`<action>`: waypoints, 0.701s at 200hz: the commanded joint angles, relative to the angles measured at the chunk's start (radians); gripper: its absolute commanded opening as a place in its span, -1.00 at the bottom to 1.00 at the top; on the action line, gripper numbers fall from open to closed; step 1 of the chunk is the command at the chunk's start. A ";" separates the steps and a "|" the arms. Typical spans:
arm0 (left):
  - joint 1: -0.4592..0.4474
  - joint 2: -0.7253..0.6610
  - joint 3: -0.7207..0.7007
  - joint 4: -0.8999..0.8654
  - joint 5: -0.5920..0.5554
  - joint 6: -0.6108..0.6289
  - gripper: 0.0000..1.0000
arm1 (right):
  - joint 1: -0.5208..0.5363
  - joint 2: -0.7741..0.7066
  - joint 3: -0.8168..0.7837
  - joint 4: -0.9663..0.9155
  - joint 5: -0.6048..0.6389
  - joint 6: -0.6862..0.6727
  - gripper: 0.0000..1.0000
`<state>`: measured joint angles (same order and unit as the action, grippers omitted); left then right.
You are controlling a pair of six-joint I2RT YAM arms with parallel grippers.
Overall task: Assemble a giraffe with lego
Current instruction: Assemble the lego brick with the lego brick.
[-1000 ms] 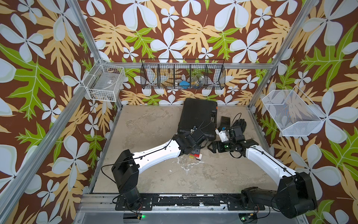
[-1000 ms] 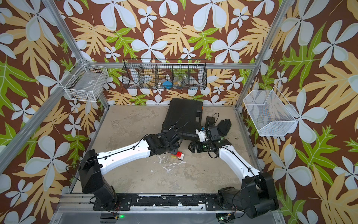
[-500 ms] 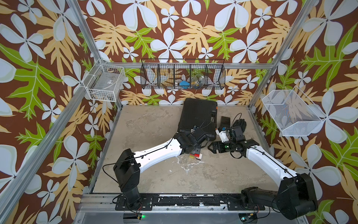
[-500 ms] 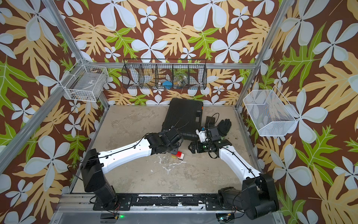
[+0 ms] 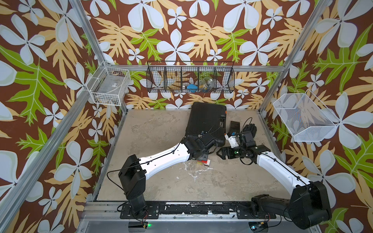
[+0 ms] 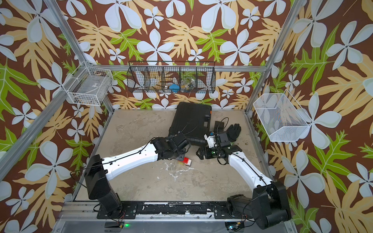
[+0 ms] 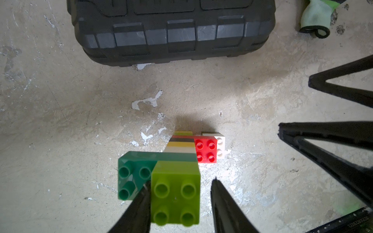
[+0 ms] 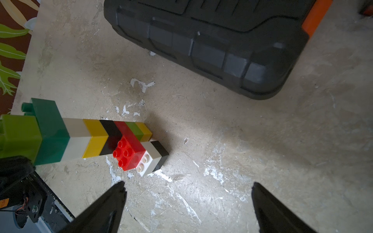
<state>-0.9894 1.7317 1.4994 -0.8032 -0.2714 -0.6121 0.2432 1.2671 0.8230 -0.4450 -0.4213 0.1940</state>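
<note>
The giraffe (image 8: 96, 139) stands upright on the table: a lime green brick (image 7: 175, 191) on top, a dark green head brick (image 7: 131, 171), a white, yellow and black striped neck, a red body (image 7: 205, 150) and short legs. In both top views only its red and white base (image 5: 205, 161) (image 6: 186, 161) shows under the left wrist. My left gripper (image 7: 181, 181) straddles the lime brick from above, open: one finger lies along the brick's side and the other stands apart from it. My right gripper (image 8: 188, 184) (image 5: 220, 154) hangs wide open and empty to the giraffe's right.
A large black case (image 5: 207, 121) lies just behind the giraffe. A small black box (image 5: 234, 126) and a black glove (image 5: 250, 129) lie at the back right. Wire baskets (image 5: 190, 77) hang on the walls.
My left gripper's jaws have parted from the lime brick on top of the giraffe, which stays standing. The right arm has not moved.
</note>
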 commanded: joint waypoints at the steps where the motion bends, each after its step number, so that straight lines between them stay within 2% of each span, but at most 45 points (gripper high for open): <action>1: 0.001 0.010 0.022 -0.030 0.001 0.013 0.00 | 0.001 -0.008 0.006 0.002 -0.001 -0.007 0.98; 43: 0.001 0.029 0.059 -0.030 -0.003 0.021 0.02 | 0.000 -0.011 0.001 0.007 -0.003 -0.003 0.98; 53: 0.001 0.032 0.065 -0.031 -0.005 0.021 0.17 | 0.000 -0.010 0.001 0.007 -0.005 -0.004 0.98; 87: 0.001 0.025 0.086 -0.038 -0.021 0.024 0.18 | 0.000 -0.006 0.002 0.008 -0.007 -0.002 0.98; 140: 0.002 -0.095 0.074 -0.018 -0.046 0.018 0.17 | 0.003 -0.014 0.062 -0.019 -0.079 0.029 0.99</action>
<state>-0.9894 1.6962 1.5909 -0.8307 -0.2893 -0.5964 0.2428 1.2621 0.8532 -0.4603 -0.4408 0.1959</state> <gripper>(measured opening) 0.584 0.992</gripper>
